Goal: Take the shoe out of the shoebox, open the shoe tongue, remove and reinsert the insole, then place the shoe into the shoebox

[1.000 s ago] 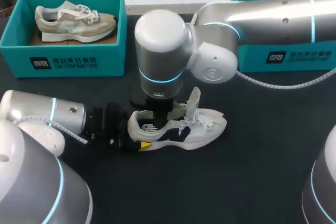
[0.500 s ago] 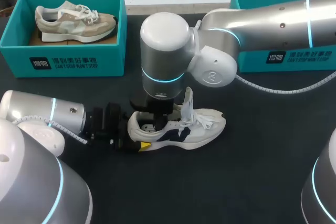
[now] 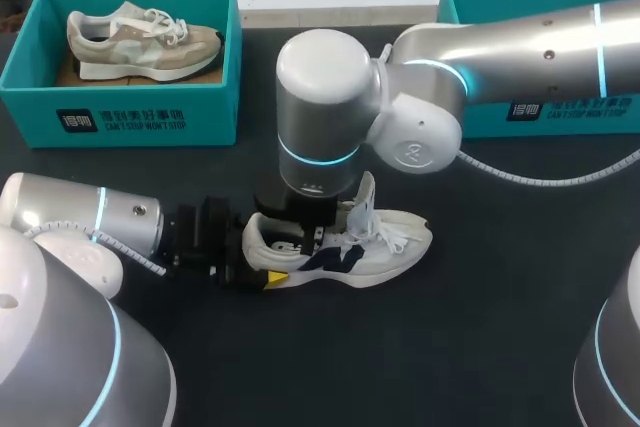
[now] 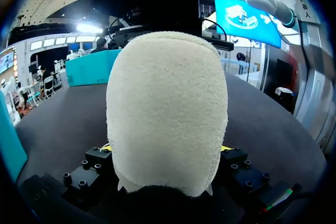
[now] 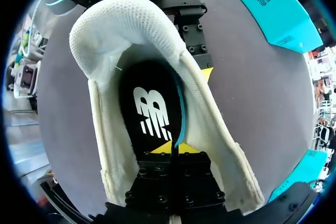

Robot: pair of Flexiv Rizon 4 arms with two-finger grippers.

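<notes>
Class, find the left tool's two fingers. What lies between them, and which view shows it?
The heel of the white shoe fills the gap between the left tool's yellow-tipped fingers, touching both; the left wrist view shows it.

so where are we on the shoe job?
Done: shoe out on the table, tongue up. In hand: left gripper clamps the heel, right gripper pinches the insole edge inside; coming out or going back, can't tell. Left: shoe into the box.

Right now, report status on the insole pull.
Left gripper shut on heel of white shoe. Right gripper inside shoe, shut on insole edge, not yet lifted out. Tongue up, out of the way.
</notes>
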